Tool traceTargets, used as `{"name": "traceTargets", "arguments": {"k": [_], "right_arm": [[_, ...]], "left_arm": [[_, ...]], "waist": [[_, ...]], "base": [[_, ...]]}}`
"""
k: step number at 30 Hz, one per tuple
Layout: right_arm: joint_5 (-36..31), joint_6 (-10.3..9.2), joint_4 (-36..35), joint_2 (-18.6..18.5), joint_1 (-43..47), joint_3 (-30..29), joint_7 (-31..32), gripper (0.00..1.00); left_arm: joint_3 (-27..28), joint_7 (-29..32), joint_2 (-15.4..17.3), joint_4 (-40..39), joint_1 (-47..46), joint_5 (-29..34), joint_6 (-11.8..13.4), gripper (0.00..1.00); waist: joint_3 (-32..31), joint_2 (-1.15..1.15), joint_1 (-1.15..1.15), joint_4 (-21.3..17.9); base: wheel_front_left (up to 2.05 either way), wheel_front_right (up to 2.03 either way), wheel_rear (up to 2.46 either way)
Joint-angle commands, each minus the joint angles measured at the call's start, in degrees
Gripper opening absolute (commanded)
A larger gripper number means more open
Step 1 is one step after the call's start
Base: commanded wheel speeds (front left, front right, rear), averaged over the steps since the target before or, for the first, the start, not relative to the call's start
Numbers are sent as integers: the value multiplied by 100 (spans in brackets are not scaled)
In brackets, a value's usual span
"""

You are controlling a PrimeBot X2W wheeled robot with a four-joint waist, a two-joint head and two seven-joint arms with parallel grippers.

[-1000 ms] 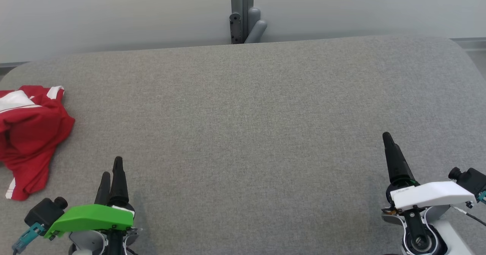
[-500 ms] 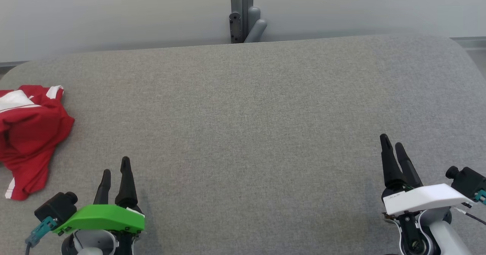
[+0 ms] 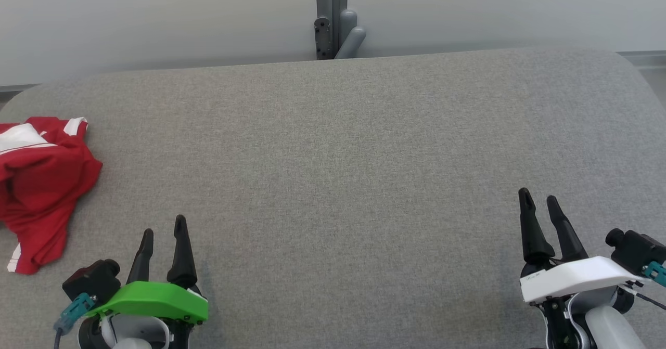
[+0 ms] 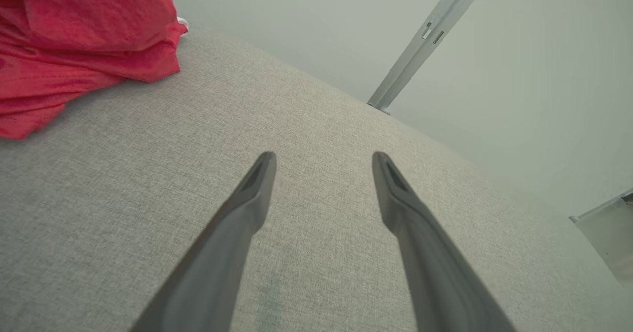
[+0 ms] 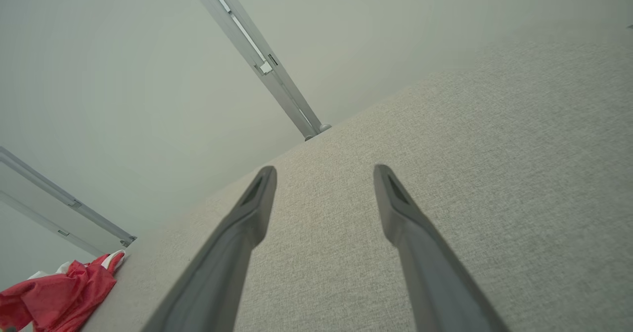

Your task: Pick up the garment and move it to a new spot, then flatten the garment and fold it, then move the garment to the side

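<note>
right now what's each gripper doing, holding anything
Left gripper: open, holding nothing.
Right gripper: open, holding nothing.

Head camera looks down on the table [image 3: 333,130] — wrist cameras skim low, sharing its garment [image 3: 41,182].

grey fabric table [image 3: 333,156] bears a crumpled red garment [image 3: 41,182].

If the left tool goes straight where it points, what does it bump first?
Probably only the grey table if it dips, otherwise the wall behind. For the left tool, the red garment lies off to its left.
</note>
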Motion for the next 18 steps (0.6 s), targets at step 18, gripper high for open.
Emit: {"name": "traceTargets", "arguments": {"k": [18], "right_arm": [[-1573, 3, -149, 208, 134, -392, -66, 100]], "left_arm": [[-58, -289, 48, -67, 120, 1137, 81, 100]], "waist": [[7, 0, 0, -1]], "base": [[0, 0, 0]]}}
